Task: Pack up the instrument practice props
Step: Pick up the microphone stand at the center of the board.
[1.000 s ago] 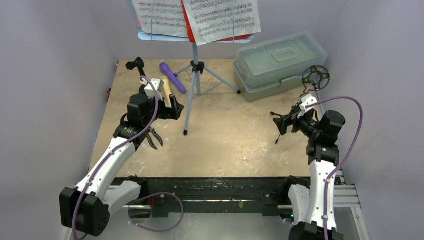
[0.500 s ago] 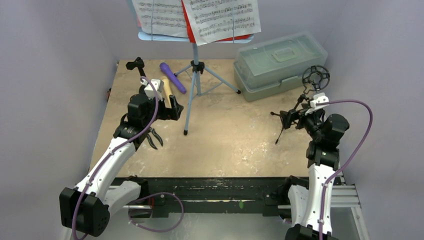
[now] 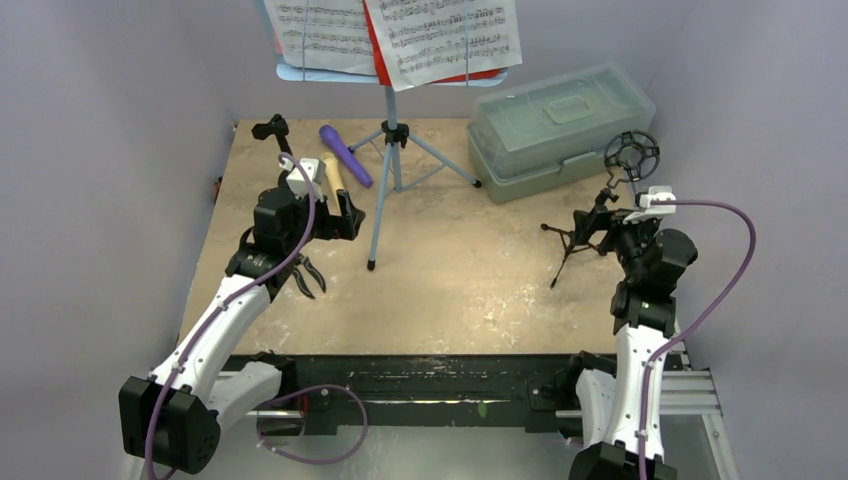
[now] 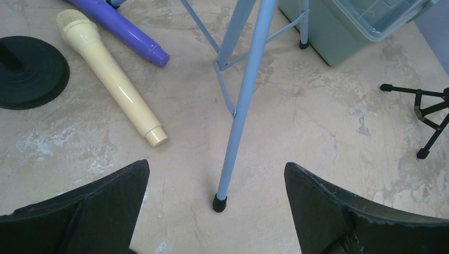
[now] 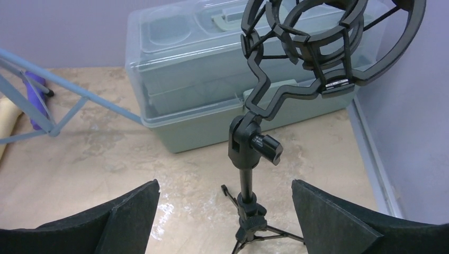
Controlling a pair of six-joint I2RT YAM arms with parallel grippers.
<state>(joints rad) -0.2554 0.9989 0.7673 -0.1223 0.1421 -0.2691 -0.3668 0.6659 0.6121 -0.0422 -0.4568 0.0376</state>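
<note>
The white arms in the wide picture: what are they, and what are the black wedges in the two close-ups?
They are two robot arms. The wide picture comes from a fixed camera above and behind them; the close-ups come from a camera on each wrist, so the black wedges are each arm's own fingers. The left fingers are open toward a foot of the blue music stand, which carries sheet music. Nearby lie a purple microphone, a tan microphone and a round black base. The right fingers are open before a black tripod holder with a ring; a lidded box sits behind. Nothing is held.
</note>
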